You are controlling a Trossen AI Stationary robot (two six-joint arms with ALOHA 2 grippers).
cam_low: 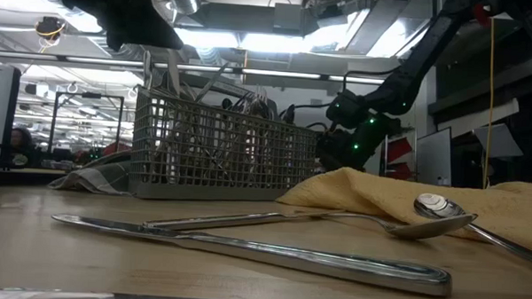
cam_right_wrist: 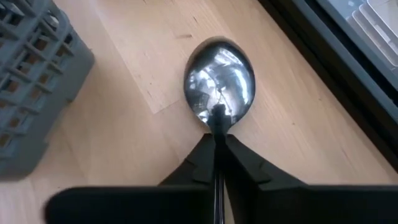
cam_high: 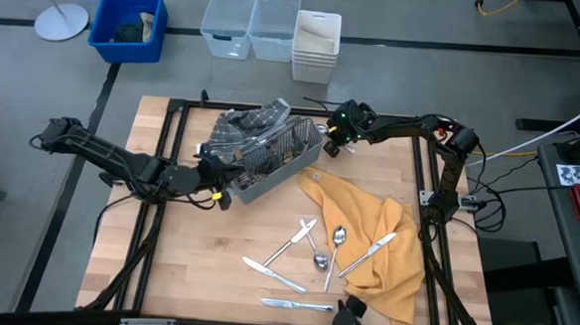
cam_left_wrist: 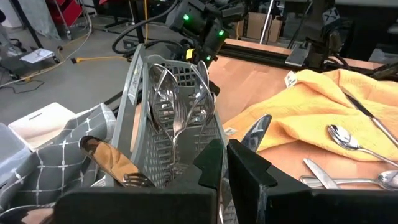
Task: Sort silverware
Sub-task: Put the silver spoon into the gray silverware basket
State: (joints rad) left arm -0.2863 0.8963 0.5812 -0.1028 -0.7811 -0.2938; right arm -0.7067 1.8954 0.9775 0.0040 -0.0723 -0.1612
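**Q:** Silverware (cam_high: 315,258) — where is it on the table?

**A:** Part of it stands upright in a grey mesh caddy (cam_high: 271,152) near the back of the wooden table (cam_high: 165,265). Spoons and forks (cam_left_wrist: 177,102) stick out of its compartments. The caddy sits partly on a grey checked cloth (cam_high: 234,128). More pieces lie loose toward the front: three knives (cam_high: 272,274) on bare wood, two spoons (cam_high: 334,246), and another knife (cam_high: 370,253) resting on a rumpled yellow cloth (cam_high: 384,262).

**Q:** What is the right gripper doing?

**A:** The right gripper (cam_right_wrist: 217,146) is beside the caddy's far right corner, just above the table. Its fingers are closed on the neck of a spoon (cam_right_wrist: 219,78). The spoon's bowl points away from the wrist camera, over bare wood, with the caddy's wall to one side.

**Q:** And the left gripper?

**A:** The left gripper (cam_left_wrist: 225,165) is at the caddy's near left end, raised above its rim. Its fingers are closed together, and whether they pinch anything is not clear.
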